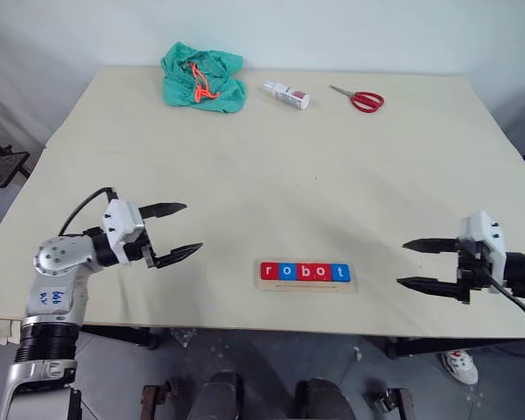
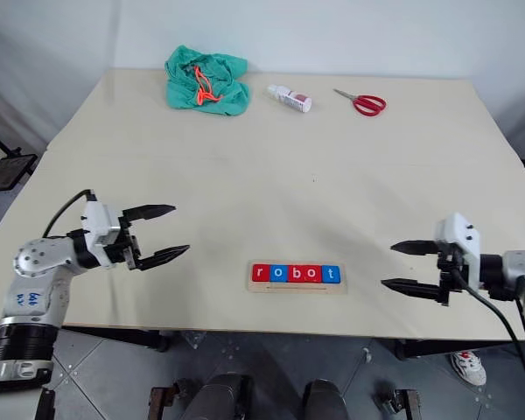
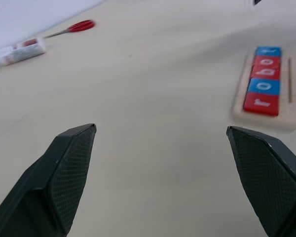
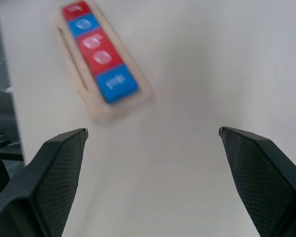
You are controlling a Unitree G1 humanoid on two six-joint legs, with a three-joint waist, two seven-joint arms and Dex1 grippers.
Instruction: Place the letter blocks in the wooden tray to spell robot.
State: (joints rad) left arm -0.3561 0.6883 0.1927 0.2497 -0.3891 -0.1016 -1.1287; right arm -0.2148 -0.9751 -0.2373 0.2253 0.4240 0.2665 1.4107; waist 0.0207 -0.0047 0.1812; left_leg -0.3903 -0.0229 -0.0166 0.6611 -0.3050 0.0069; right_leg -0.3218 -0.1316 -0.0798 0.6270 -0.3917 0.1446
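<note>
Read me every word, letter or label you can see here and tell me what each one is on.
"robot": white letters, one each on the five letter blocks in the wooden tray.
Small white bottle: its label is too small to read.
Left forearm: blue handwritten marks, not legible.

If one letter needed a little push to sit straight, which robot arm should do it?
Probably the right. All five letter blocks already sit in the wooden tray spelling robot. Both end effectors are open and empty, but the right end effector looks a bit nearer the tray's end than the left end effector.
</note>
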